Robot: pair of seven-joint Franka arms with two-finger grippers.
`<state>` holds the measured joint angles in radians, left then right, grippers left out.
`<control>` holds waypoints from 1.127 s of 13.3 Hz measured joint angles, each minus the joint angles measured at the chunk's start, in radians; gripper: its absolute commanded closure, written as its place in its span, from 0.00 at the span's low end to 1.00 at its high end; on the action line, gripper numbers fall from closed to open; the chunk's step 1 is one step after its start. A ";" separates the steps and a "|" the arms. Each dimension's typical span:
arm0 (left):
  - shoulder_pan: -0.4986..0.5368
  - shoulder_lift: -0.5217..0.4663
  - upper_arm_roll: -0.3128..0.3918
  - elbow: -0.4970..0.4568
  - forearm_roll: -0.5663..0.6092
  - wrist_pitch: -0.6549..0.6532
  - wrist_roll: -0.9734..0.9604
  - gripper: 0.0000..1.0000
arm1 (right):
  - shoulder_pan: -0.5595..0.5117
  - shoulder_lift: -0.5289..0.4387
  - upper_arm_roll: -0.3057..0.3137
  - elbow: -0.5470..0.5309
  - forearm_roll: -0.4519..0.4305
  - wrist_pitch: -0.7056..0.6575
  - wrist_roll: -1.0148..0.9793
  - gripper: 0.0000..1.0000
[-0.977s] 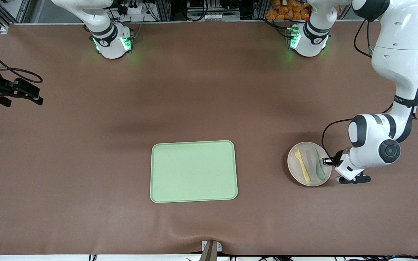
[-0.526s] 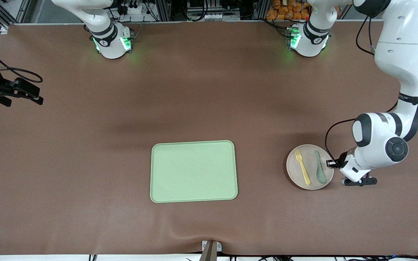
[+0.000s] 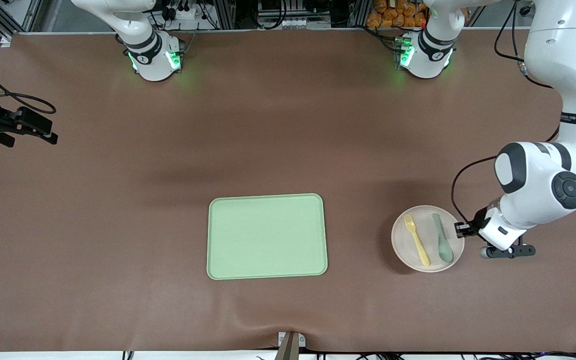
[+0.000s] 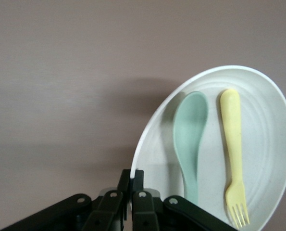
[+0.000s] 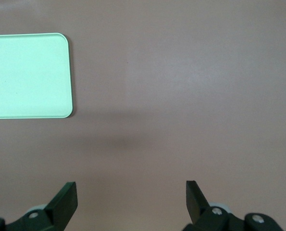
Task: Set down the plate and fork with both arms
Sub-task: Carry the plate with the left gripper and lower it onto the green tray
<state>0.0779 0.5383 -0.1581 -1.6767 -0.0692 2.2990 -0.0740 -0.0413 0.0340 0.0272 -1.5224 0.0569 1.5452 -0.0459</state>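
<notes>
Now the left gripper (image 3: 460,230) has its jaws clenched on the rim of the plate (image 3: 428,239), at the edge toward the left arm's end of the tabletop (image 3: 288,125). In the left wrist view the two fingers (image 4: 132,185) meet on the rim, with the plate (image 4: 258,125) stretching away from them. The plate's shadow falls on the tabletop beside and below it in the front view, so the plate seems raised off the surface.

On the plate, just past the jaws, lies the spoon (image 3: 441,238), and beside it, one step farther from the jaws, the fork (image 3: 416,239). The two lie roughly parallel and apart.

The tray (image 3: 267,236) rests flat on the tabletop, well apart from the left gripper, toward the right arm's end.

The right gripper (image 5: 130,197) waits over bare tabletop near the right arm's end, its jaws released and holding nothing; a corner of the tray (image 5: 30,74) shows ahead of them.
</notes>
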 measured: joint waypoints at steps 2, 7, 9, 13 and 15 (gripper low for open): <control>-0.004 -0.011 -0.068 0.009 -0.016 0.000 -0.032 1.00 | 0.000 0.000 0.000 0.000 0.001 -0.003 -0.002 0.00; -0.156 0.067 -0.162 0.134 -0.018 0.001 -0.264 1.00 | -0.025 0.000 -0.002 0.000 0.003 -0.042 -0.047 0.00; -0.260 0.166 -0.161 0.233 -0.019 0.016 -0.348 1.00 | -0.027 0.001 -0.001 0.000 0.005 -0.042 -0.050 0.00; -0.384 0.324 -0.155 0.329 -0.019 0.172 -0.423 1.00 | -0.027 0.005 0.002 0.000 0.006 -0.042 -0.051 0.00; -0.404 0.365 -0.153 0.336 -0.019 0.197 -0.422 1.00 | -0.027 0.011 0.002 0.000 0.006 -0.041 -0.051 0.00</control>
<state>-0.3265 0.9034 -0.3113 -1.3403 -0.0878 2.4963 -0.4959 -0.0681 0.0452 0.0290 -1.5227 0.0629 1.5041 -0.0974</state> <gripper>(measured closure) 0.947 0.000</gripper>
